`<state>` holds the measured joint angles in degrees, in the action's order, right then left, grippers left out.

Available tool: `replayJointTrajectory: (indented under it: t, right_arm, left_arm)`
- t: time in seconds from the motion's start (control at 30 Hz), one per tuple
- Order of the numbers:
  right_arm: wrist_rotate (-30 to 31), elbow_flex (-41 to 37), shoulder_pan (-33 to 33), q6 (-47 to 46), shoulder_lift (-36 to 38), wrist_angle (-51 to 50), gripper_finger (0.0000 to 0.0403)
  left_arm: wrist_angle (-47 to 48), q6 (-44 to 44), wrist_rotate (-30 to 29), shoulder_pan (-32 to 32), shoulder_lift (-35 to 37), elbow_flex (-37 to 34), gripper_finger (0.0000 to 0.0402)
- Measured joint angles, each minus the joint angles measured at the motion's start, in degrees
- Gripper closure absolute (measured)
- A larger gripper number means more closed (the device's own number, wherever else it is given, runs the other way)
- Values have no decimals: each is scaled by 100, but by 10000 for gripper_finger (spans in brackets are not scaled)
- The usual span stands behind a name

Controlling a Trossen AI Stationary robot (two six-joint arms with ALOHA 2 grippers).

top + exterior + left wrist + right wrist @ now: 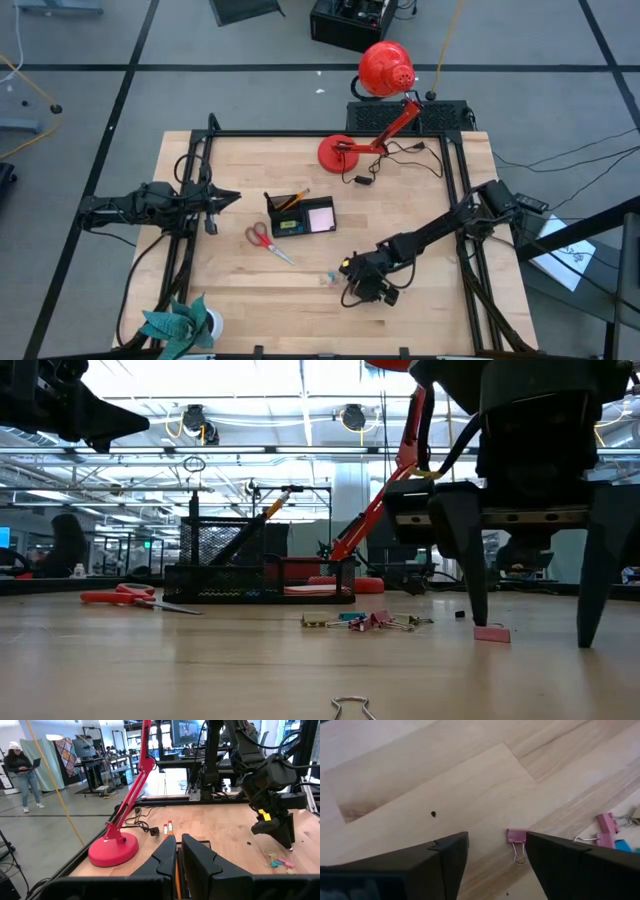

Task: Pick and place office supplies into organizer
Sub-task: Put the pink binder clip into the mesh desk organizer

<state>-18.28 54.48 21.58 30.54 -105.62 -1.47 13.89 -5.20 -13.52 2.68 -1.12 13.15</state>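
My right gripper is open and points down at the table, just above it. A small pink binder clip lies flat on the wood between its two fingers, apart from both. More small clips, pink, blue and yellow, lie in a loose heap beside it. The black mesh organizer stands mid-table with an orange pencil and the pink notepad inside. The red-handled scissors lie flat in front of it. My left gripper hovers shut, left of the organizer.
The red desk lamp has its round base at the far edge, with its cord on the wood. The teal plant stands at the near left corner. A single wire clip lies near the low camera. A person stands far off.
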Motion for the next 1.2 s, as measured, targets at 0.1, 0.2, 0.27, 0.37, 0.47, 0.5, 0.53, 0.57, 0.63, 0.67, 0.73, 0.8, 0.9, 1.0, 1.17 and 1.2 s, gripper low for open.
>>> replayJointTrajectory:
  t: [0.1, 0.2, 0.27, 0.37, 0.47, 0.5, 0.53, 0.57, 0.63, 0.67, 0.73, 0.8, 0.9, 1.0, 1.17, 1.2]
  right_arm:
    - [36, 56, 4, 6, -1, 27, 209]
    - [38, 160, 5, 32, -9, -32, 213]
    - [52, 244, -5, 92, -15, -30, 217]
    - [34, 332, -79, 191, -4, 84, 222]
    - [-63, 332, -197, 190, -7, 128, 224]
    - [-181, 332, -238, 173, -7, 128, 224]
    - [-266, 332, -258, 150, -7, 132, 224]
    - [-308, 332, -266, 125, -7, 136, 224]
    - [-424, 332, -277, 123, -7, 127, 224]
    - [-436, 332, -271, 123, -6, 129, 224]
    - [-451, 332, -273, 120, -51, 196, 224]
    - [-457, 333, -275, 59, -175, 288, 224]
    - [-474, 334, -279, 21, -405, 483, 225]
    - [-496, 348, -330, 10, -474, 403, 225]
    - [-595, 352, -396, -143, -468, 125, 225]
    - [-602, 356, -401, -139, -468, 53, 225]
  left_arm:
    - [2, 48, 0, -1, 2, 0, 366]
    - [2, 51, 0, -1, 1, -1, 366]
    - [0, 51, 0, -1, 2, 0, 366]
    - [2, 52, 1, 0, 1, 0, 366]
    - [4, 62, 2, -1, 1, 0, 366]
    - [4, 66, 2, 0, 0, 0, 366]
    - [5, 66, 2, 0, 2, 0, 366]
    - [9, 64, 2, 0, 2, 0, 366]
    - [15, 64, 2, 0, 1, -2, 366]
    - [17, 64, 2, 0, 1, 0, 366]
    - [17, 64, 2, -1, 0, 0, 366]
    - [15, 64, 3, 0, 0, 0, 366]
    - [15, 73, 6, 0, 1, 0, 366]
    - [35, 108, 7, 0, 0, 0, 366]
    - [98, 119, 9, -2, 0, 0, 366]
    - [100, 119, 11, 0, 0, 0, 366]
